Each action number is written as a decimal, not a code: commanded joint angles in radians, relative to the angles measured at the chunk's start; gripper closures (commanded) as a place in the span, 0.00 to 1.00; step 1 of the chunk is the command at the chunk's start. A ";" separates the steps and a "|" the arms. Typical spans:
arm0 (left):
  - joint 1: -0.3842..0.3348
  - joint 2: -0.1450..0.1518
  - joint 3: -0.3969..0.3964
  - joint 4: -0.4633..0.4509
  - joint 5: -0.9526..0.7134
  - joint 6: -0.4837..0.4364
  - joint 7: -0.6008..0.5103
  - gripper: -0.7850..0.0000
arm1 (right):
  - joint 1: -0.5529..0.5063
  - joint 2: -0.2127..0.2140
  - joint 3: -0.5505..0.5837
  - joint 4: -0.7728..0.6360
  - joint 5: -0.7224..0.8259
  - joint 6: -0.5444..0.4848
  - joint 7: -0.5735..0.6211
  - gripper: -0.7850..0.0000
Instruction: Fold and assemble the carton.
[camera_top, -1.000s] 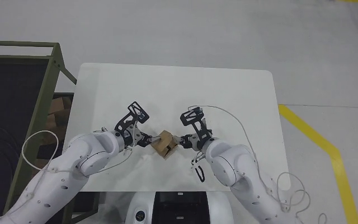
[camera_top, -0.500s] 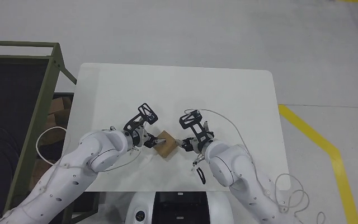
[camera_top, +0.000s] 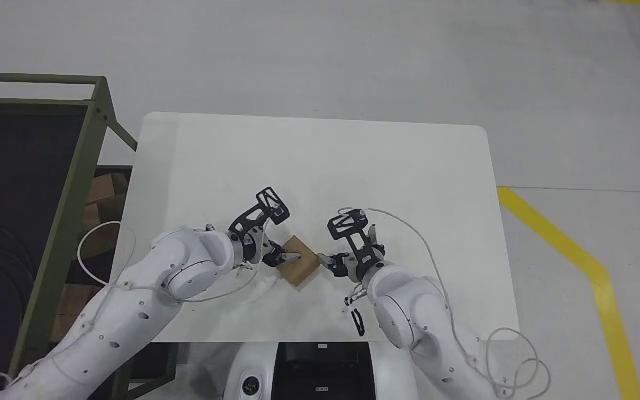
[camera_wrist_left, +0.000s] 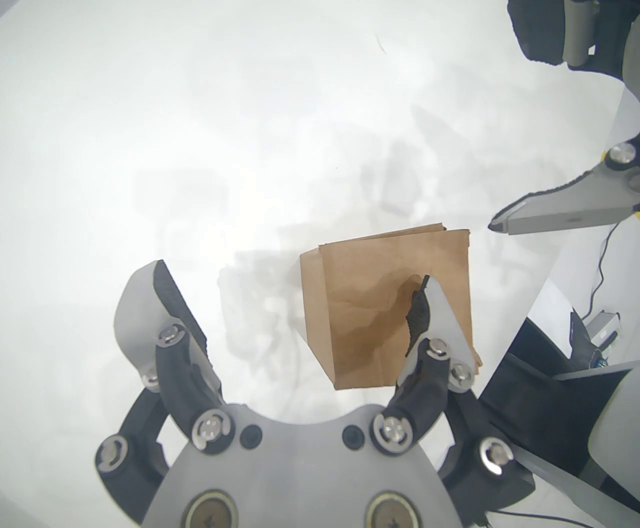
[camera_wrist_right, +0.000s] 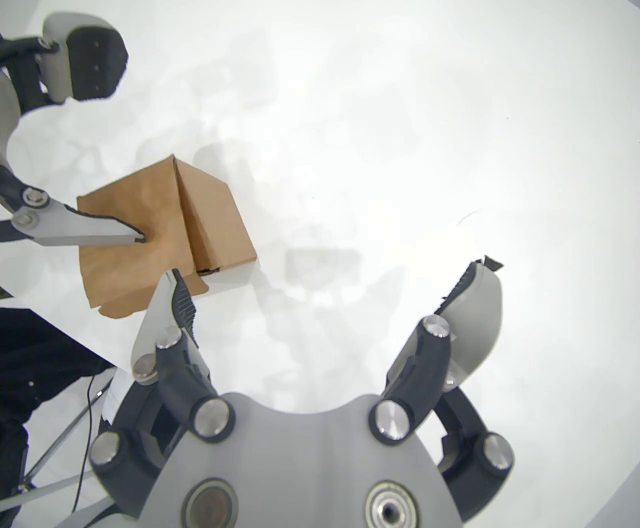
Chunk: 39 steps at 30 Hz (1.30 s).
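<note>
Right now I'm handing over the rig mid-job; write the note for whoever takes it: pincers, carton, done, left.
Left pincer: open, one finger resting on the carton's top face, gripping nothing.
Right pincer: open, one finger at the carton's edge, gripping nothing.
Carton: on the table near its front edge, between the two pincers.
Done: body folded into a box shape.
Left: an end flap looks loose; probably tuck it and check the closure.
</note>
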 joint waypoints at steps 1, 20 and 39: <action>-0.005 -0.002 -0.004 0.005 -0.013 0.000 -0.014 0.00 | 0.002 0.000 0.000 0.000 0.000 -0.002 0.006 0.00; 0.019 -0.001 -0.071 -0.004 -0.071 -0.047 -0.064 0.00 | -0.134 0.030 -0.016 -0.023 -0.264 -0.162 -0.318 0.00; 0.008 -0.013 -0.039 0.002 -0.020 -0.073 -0.103 0.00 | -0.175 0.036 -0.060 -0.012 -0.433 -0.267 -0.328 0.00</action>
